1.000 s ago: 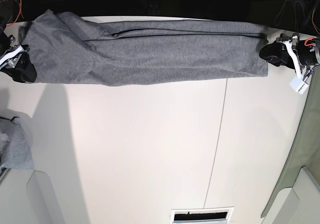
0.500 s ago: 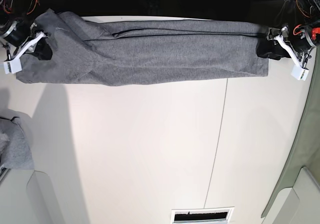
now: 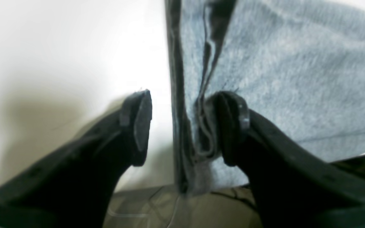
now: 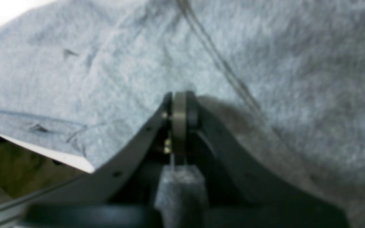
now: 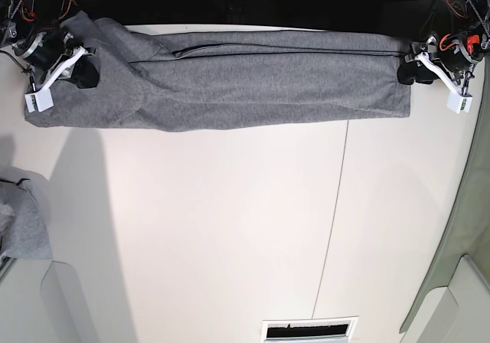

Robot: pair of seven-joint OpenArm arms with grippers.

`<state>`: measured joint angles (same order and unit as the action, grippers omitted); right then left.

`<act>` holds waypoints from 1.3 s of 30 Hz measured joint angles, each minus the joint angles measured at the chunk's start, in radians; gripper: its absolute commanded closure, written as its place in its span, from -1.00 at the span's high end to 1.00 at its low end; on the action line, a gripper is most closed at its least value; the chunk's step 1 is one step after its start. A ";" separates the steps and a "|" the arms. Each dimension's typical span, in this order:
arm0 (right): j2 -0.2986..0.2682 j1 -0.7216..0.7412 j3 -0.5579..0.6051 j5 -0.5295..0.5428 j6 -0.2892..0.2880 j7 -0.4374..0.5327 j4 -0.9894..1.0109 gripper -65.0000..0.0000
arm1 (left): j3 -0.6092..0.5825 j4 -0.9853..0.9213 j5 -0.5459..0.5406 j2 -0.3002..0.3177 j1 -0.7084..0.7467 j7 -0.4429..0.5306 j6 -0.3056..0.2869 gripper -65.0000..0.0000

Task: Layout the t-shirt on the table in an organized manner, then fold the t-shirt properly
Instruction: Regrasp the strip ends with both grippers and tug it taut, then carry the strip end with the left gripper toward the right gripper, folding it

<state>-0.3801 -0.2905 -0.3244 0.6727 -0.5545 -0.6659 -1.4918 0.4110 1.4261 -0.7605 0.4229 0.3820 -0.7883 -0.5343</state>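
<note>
The heather-grey t-shirt (image 5: pixel 230 83) lies as a long narrow band along the far side of the white table (image 5: pixel 230 228). My left gripper (image 5: pixel 409 71) is at the band's right end. In the left wrist view it (image 3: pixel 185 126) stands open astride the shirt's (image 3: pixel 296 79) edge, one finger (image 3: pixel 233 126) on the cloth and the other over bare table. Over the band's left end is my right gripper (image 5: pixel 83 71). The right wrist view shows it (image 4: pixel 179 101) shut, tips against the shirt (image 4: pixel 90 63), with no cloth seen between them.
A scrap of similar grey cloth (image 5: pixel 19 228) lies at the table's left edge. A thin dark seam (image 5: pixel 333 220) runs down the tabletop. A slotted opening (image 5: pixel 310 329) sits at the near edge, with pale corner pieces (image 5: pixel 69 305) beside it. Green cloth (image 5: pixel 467 228) hangs at the right.
My right gripper moved from the shirt's left near corner toward the far edge and inward over the cloth, closing as it went. My left gripper shifted slightly toward the far edge and opened wider.
</note>
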 measured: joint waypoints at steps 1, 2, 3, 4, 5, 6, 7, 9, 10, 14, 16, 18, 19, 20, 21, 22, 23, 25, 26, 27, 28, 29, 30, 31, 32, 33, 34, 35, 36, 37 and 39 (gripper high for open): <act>0.000 0.000 0.000 0.000 0.000 0.000 0.000 -1.00 | -0.001 0.000 -0.012 -0.005 0.000 -0.001 -0.001 0.12; 0.000 0.000 0.000 0.000 0.000 0.000 0.000 -1.00 | -0.004 -0.001 -0.024 -0.010 0.000 -0.008 -0.005 0.12; 0.000 0.000 0.000 0.000 0.000 0.000 0.000 -1.00 | -0.008 -0.001 -0.038 -0.011 0.000 -0.009 -0.020 0.12; 0.000 0.000 0.000 0.000 0.000 0.000 0.000 -1.00 | -0.012 -0.001 -0.049 -0.014 0.000 -0.018 -0.034 0.12; 0.000 0.000 0.000 0.000 0.000 0.000 0.000 -1.00 | -0.016 -0.002 -0.063 -0.018 0.000 -0.027 -0.048 0.12; 0.000 0.000 0.000 0.000 0.000 0.000 0.000 -1.00 | -0.025 -0.002 -0.078 -0.019 0.000 -0.036 -0.058 0.12; 0.000 0.000 0.000 0.000 0.000 0.000 0.000 -1.00 | -0.036 -0.002 -0.091 -0.019 0.000 -0.048 -0.074 0.12; 0.000 0.000 0.000 0.000 0.000 0.000 0.000 -1.00 | -0.068 -0.002 -0.097 -0.019 0.000 -0.050 -0.080 0.12; 0.000 0.000 0.000 0.000 0.000 0.000 0.000 -1.00 | -0.086 -0.002 -0.101 -0.018 0.000 -0.049 -0.080 0.11; 0.000 0.000 0.000 0.000 0.000 0.000 0.000 -1.00 | -0.170 -0.002 -0.101 -0.019 -0.003 -0.028 -0.084 -0.66; 0.000 0.006 0.000 0.000 0.000 -0.004 0.000 -1.00 | -0.190 -0.003 -0.081 -0.025 -0.010 0.002 -0.118 -1.00; 0.000 0.017 0.000 0.000 0.000 -0.003 0.000 -1.00 | -0.183 -0.005 -0.060 -0.024 -0.027 0.004 -0.119 -1.00; -0.002 0.023 0.000 -0.001 0.000 -0.004 0.000 -1.00 | -0.168 -0.006 -0.048 -0.024 -0.046 -0.002 -0.118 -1.00; -0.002 0.029 0.000 0.000 0.000 -0.003 0.000 -1.00 | -0.155 -0.008 -0.036 -0.024 -0.067 -0.014 -0.110 -1.00; -0.005 0.035 0.000 0.007 0.000 -0.004 -0.001 -1.00 | -0.135 -0.008 -0.027 -0.026 -0.089 -0.023 -0.097 -1.00; -0.005 0.038 -0.003 0.014 0.000 -0.004 -0.002 -1.00 | -0.113 -0.008 -0.018 -0.024 -0.113 -0.026 -0.086 -1.00; -0.005 0.042 -0.008 0.029 0.000 -0.008 -0.004 -1.00 | -0.097 -0.008 0.000 -0.020 -0.134 -0.037 -0.080 -1.00; -0.005 0.055 -0.023 0.049 0.000 -0.013 -0.005 -1.00 | -0.088 -0.008 0.034 0.000 -0.174 -0.050 -0.073 -1.00; -0.005 0.061 -0.031 0.062 0.000 -0.012 -0.005 -1.00 | -0.088 -0.008 0.034 0.014 -0.185 -0.049 -0.073 -1.00; -0.006 0.072 -0.039 0.069 0.000 -0.013 -0.006 -1.00 | -0.089 -0.008 0.038 0.027 -0.198 -0.050 -0.072 -1.00; -0.006 0.084 -0.044 0.069 0.001 -0.014 -0.006 -1.00 | -0.089 -0.008 0.045 0.040 -0.205 -0.050 -0.073 -1.00; -0.006 0.095 -0.049 0.069 0.000 -0.016 -0.006 -1.00 | -0.090 -0.008 0.054 0.055 -0.215 -0.050 -0.072 -1.00; -0.005 0.107 -0.053 0.072 0.000 -0.024 -0.006 -1.00 | -0.090 -0.008 0.062 0.069 -0.223 -0.051 -0.072 -1.00; -0.005 0.120 -0.057 0.071 0.000 -0.040 -0.007 -1.00 | -0.090 -0.009 0.066 0.084 -0.234 -0.053 -0.066 -1.00; -0.006 0.130 -0.060 0.071 0.000 -0.057 -0.007 -1.00 | -0.091 -0.009 0.068 0.103 -0.248 -0.058 -0.051 -1.00; -0.008 0.135 -0.062 0.071 0.000 -0.064 -0.007 -1.00 | -0.091 -0.008 0.069 0.120 -0.263 -0.070 -0.037 -1.00; -0.011 0.136 -0.063 0.071 0.000 -0.068 -0.007 -1.00 | -0.090 -0.001 0.071 0.137 -0.275 -0.084 -0.031 -1.00; -0.014 0.135 -0.063 0.070 0.000 -0.069 -0.007 -1.00 | -0.089 0.014 0.064 0.149 -0.280 -0.094 -0.026 -1.00; -0.019 0.132 -0.063 0.064 0.000 -0.072 -0.007 -1.00 | -0.086 0.037 0.043 0.153 -0.279 -0.096 -0.026 -1.00; -0.022 0.129 -0.064 0.063 0.000 -0.074 -0.007 -1.00 | -0.086 0.064 0.019 0.151 -0.275 -0.097 -0.024 -1.00; -0.024 0.123 -0.069 0.059 0.000 -0.076 -0.007 -1.00 | -0.090 0.121 -0.013 0.130 -0.269 -0.103 -0.034 -1.00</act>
<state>-0.4042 -0.1673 -0.3931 0.7319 -0.5545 -0.7414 -1.4986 0.3206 1.5467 -0.7734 0.5529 0.1127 -0.8917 -0.5682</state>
